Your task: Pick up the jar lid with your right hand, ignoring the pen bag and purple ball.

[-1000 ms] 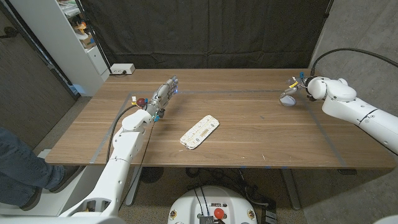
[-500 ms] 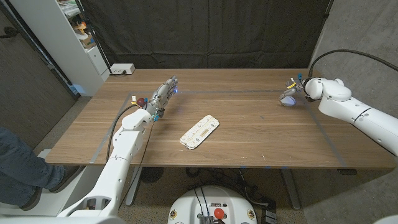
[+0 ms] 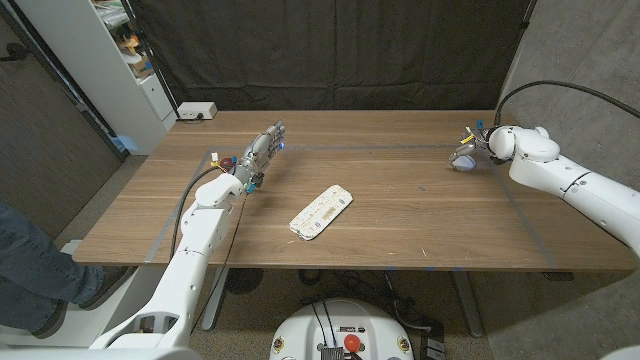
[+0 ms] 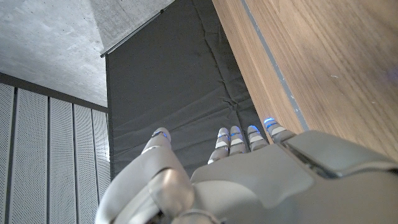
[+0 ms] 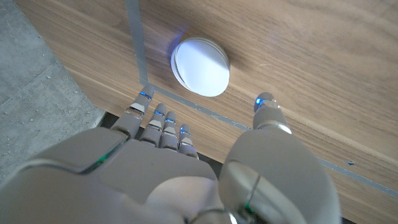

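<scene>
At the far left of the head view, a person's leg [image 3: 35,262] in jeans was seen beside the tabletop [image 3: 400,225]. The left hand [image 3: 262,152] was held over the tabletop's left part with its fingers stretched out and apart, nothing grasped in them; in the left wrist view the same hand [image 4: 249,180] was seen with straight fingers against a dark curtain [image 4: 180,93]. To the right of that hand and nearer the robot, a patterned pen bag [image 3: 321,211] was laid slantwise on the wood. Farther right, the right hand [image 3: 472,143] was poised above the white jar lid [image 3: 461,161], its fingers spread and empty. In the right wrist view the lid [image 5: 200,66] was seen lying on the tabletop just beyond the fingertips [image 5: 163,119], untouched.
</scene>
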